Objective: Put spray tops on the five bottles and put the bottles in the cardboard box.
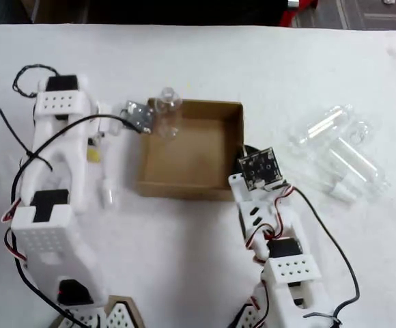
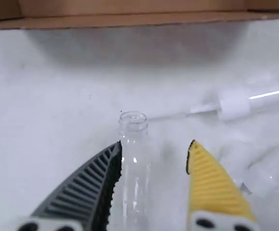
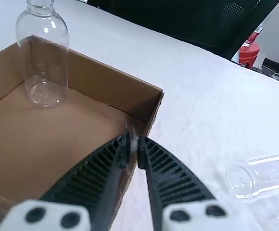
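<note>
The left arm (image 1: 51, 178) is stretching far out from its base and bending over at its far end. Its left gripper (image 2: 155, 144) is holding the grey finger (image 2: 89, 187) and the yellow finger (image 2: 214, 183) well apart. The right arm (image 1: 276, 225) is extending a shorter way forward. Its right gripper (image 3: 132, 140) is keeping both black fingers (image 3: 101, 168) drawn almost together, with a thin slit showing between the tips.
</note>
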